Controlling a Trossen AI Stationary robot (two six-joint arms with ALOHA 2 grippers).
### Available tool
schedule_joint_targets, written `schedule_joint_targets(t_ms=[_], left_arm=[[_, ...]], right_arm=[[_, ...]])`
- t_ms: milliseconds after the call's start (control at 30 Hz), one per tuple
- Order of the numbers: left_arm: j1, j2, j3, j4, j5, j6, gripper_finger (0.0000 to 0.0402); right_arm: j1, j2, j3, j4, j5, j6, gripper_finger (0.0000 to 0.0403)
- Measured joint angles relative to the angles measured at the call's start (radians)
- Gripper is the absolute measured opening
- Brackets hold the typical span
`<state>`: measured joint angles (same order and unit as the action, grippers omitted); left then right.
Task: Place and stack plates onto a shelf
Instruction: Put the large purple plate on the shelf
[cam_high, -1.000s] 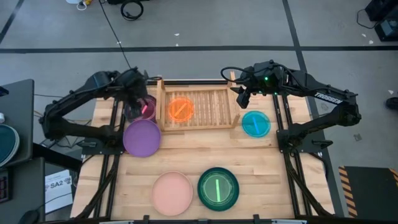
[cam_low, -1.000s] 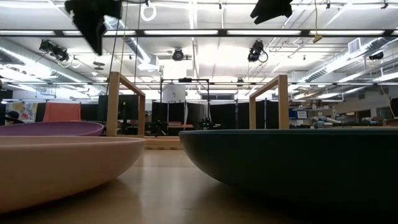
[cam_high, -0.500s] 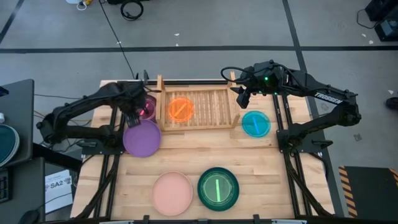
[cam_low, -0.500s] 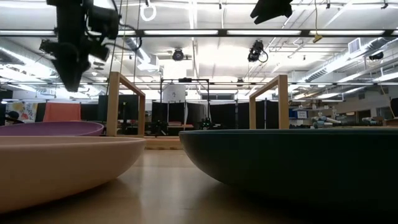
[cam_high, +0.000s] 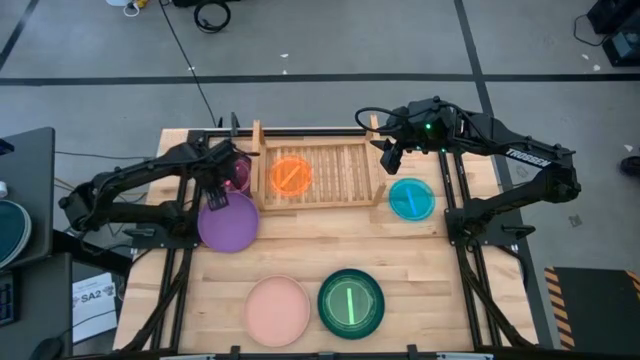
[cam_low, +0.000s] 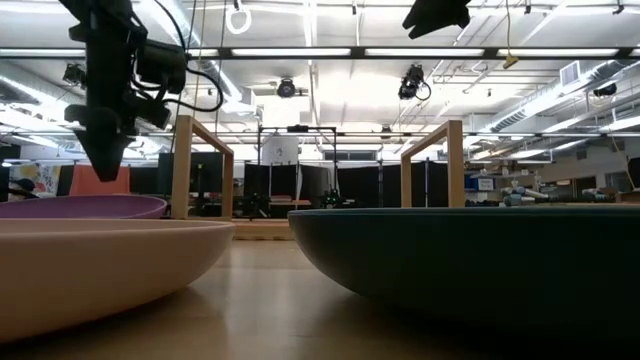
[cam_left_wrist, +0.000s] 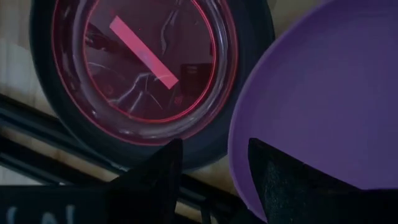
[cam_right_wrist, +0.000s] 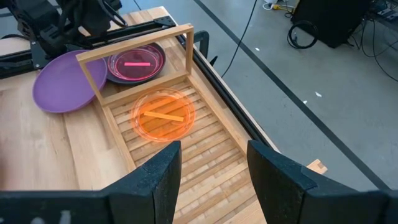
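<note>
My left gripper (cam_high: 215, 197) hangs open, pointing down, just above the far rim of the purple plate (cam_high: 228, 224), which lies flat on the table. In the left wrist view its fingers (cam_left_wrist: 166, 163) stand on either side of that rim (cam_left_wrist: 235, 149); the low view shows the gripper (cam_low: 103, 168) clear of the plate (cam_low: 80, 207). Beside it lies the maroon plate (cam_high: 237, 172). An orange plate (cam_high: 291, 176) rests on the slats of the shelf (cam_high: 335, 172). My right gripper (cam_high: 388, 157) waits open, high over the shelf's right side.
A cyan plate (cam_high: 411, 198) lies on the table to the right of the shelf. A pink plate (cam_high: 277, 311) and a dark green plate (cam_high: 351, 303) lie near the front edge. The shelf's upright side boards (cam_low: 200, 165) stand between the maroon plate and the slats.
My left gripper has come down from high over the maroon plate toward the table's near edge, tipping steeper until it points almost straight down, and now hangs just over the purple plate's far rim. Its fingers have stayed open. No plate has moved.
</note>
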<state>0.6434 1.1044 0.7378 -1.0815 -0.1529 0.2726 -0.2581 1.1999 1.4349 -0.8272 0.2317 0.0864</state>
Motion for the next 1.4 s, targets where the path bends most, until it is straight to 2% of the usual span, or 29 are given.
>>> schedule_joint_targets(t_ms=[300, 1133, 1400], left_arm=[[0.0, 0.001, -0.06, 0.032, -0.022, 0.006, 0.0188], [0.001, 0.002, -0.06, 0.039, 0.008, 0.026, 0.0188], [0.105, 0.002, -0.06, 0.037, 0.013, 0.026, 0.0188]], right_arm=[[0.0, 0.0, 0.0, 0.0, 0.0, 0.0, 0.0189], [0.0, 0.0, 0.0, 0.0, 0.0, 0.0, 0.0189], [0.0, 0.0, 0.0, 0.0, 0.0, 0.0, 0.0189]])
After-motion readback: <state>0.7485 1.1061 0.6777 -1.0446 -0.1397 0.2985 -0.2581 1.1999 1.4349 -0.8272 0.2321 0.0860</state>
